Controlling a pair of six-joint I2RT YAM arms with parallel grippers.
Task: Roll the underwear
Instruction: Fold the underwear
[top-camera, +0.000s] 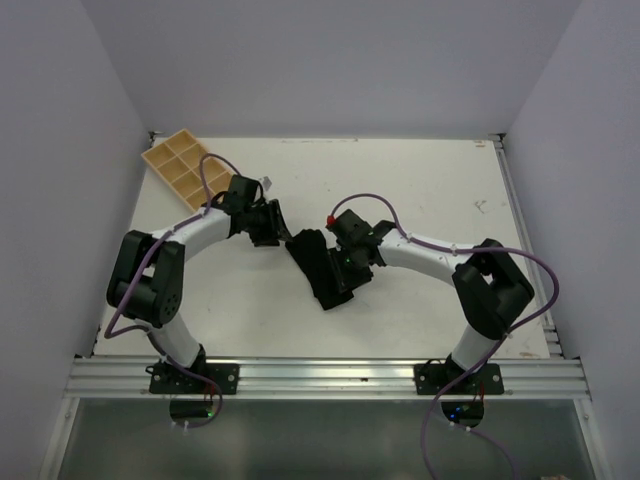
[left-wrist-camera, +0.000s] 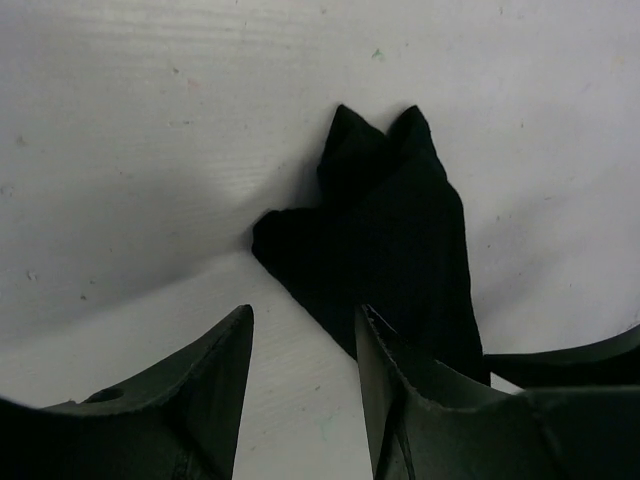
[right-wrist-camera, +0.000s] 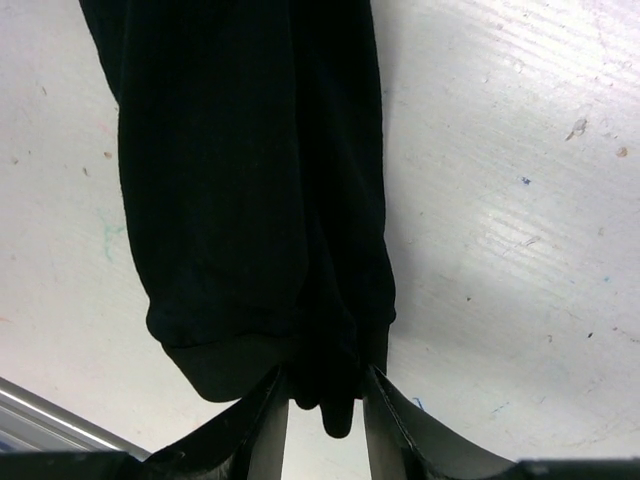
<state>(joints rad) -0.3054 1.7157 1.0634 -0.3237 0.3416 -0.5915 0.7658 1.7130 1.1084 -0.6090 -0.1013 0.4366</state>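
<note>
The black underwear (top-camera: 315, 265) lies folded into a long strip in the middle of the white table. In the right wrist view the underwear (right-wrist-camera: 250, 180) runs up from the jaws, and my right gripper (right-wrist-camera: 325, 395) is part open around the near edge of the fabric. In the top view the right gripper (top-camera: 340, 275) sits on the strip's right side. My left gripper (left-wrist-camera: 303, 335) is open and empty, just left of the underwear (left-wrist-camera: 385, 230), its right finger (left-wrist-camera: 400, 390) close to the cloth. In the top view the left gripper (top-camera: 275, 230) is near the strip's upper left end.
A tan compartment tray (top-camera: 180, 165) lies at the table's back left corner. A small red item (top-camera: 330, 217) shows on the right wrist. The aluminium rail (top-camera: 320, 375) runs along the near edge. White walls enclose three sides.
</note>
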